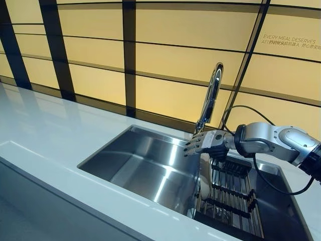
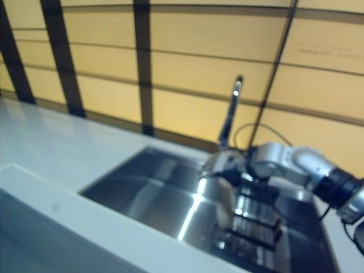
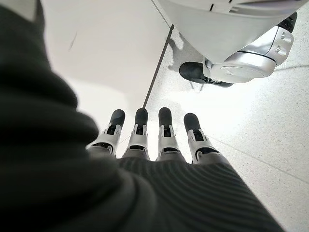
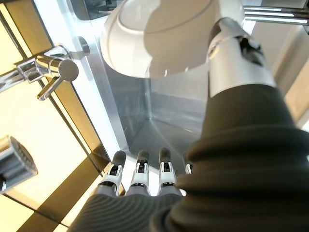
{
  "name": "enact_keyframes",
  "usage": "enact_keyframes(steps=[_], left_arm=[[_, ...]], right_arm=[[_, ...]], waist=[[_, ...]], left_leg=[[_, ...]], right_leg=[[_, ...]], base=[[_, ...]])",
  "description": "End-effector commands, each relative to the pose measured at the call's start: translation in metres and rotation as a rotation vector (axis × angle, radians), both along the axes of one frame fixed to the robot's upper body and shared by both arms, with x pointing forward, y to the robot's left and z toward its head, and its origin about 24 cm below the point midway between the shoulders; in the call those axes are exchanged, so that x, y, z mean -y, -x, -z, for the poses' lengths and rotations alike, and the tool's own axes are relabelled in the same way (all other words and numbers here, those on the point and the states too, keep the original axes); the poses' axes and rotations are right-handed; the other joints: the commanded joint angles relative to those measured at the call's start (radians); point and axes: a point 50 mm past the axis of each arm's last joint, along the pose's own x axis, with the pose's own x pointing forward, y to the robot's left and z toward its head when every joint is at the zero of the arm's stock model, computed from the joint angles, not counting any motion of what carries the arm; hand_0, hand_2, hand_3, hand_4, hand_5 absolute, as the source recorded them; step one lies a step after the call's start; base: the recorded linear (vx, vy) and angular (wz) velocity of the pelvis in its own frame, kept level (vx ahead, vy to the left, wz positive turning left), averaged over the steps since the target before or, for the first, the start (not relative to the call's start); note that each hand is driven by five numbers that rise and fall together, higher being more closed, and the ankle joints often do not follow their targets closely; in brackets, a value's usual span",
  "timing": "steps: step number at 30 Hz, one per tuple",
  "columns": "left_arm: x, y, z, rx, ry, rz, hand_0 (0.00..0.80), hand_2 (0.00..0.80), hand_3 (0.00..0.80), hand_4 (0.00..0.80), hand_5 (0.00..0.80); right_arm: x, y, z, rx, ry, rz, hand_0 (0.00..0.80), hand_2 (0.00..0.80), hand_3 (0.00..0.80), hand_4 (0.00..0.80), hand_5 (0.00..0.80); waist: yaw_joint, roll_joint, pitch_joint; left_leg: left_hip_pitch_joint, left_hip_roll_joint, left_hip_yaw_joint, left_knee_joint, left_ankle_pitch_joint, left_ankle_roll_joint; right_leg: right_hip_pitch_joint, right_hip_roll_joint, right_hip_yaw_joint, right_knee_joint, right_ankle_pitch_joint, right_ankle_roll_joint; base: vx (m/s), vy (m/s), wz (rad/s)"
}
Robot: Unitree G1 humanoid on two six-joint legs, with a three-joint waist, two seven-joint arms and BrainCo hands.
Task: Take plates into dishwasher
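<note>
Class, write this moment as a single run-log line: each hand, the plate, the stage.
right hand: open, above plate | plate: upright in sink rack | left hand: open, idle, down by floor | stage: reaching, no grasp yet

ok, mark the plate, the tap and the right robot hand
plate (image 4: 145,43), right wrist view, underside of the white dish.
tap (image 1: 211,93), left eye view, mid spout.
right robot hand (image 1: 206,142), left eye view, back of hand.

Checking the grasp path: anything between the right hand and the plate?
Nothing. In the left eye view the right hand sits directly above the plate in the rack; the right wrist view shows its thumb right by the rim.
</note>
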Motion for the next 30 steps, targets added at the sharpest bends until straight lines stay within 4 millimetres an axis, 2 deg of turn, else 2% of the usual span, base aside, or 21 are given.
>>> enact_keyframes(steps=[1, 12, 30], left_arm=[[-0.020, -0.014, -0.008, 0.033, -0.050, 0.021, 0.000, 0.000, 0.000, 0.000, 0.000], [-0.019, -0.015, -0.008, 0.038, -0.049, 0.024, 0.000, 0.000, 0.000, 0.000, 0.000], [-0.019, -0.017, -0.008, 0.038, -0.048, 0.040, 0.000, 0.000, 0.000, 0.000, 0.000]], right_arm=[[0.019, -0.002, -0.005, 0.022, 0.004, 0.058, 0.000, 0.000, 0.000, 0.000, 0.000], [0.021, -0.002, 0.006, -0.011, -0.015, 0.052, 0.000, 0.000, 0.000, 0.000, 0.000], [0.012, -0.003, 0.005, -0.003, -0.026, 0.016, 0.000, 0.000, 0.000, 0.000, 0.000]], waist=[[0.016, -0.047, -0.004], [0.017, -0.046, 0.001], [0.022, -0.052, 0.007]], left_leg=[[-0.014, 0.009, 0.064, -0.013, 0.021, 0.019], [-0.014, 0.010, 0.062, -0.013, 0.021, 0.020], [-0.016, 0.010, 0.062, -0.013, 0.018, 0.021]], right_leg=[[0.019, -0.004, -0.035, 0.003, -0.030, -0.007], [0.016, -0.004, -0.039, 0.003, -0.030, -0.008], [0.010, -0.002, -0.037, 0.003, -0.027, -0.007]], base=[[0.000, 0.000, 0.00], [0.001, -0.001, 0.01], [0.000, 0.000, 0.00]])
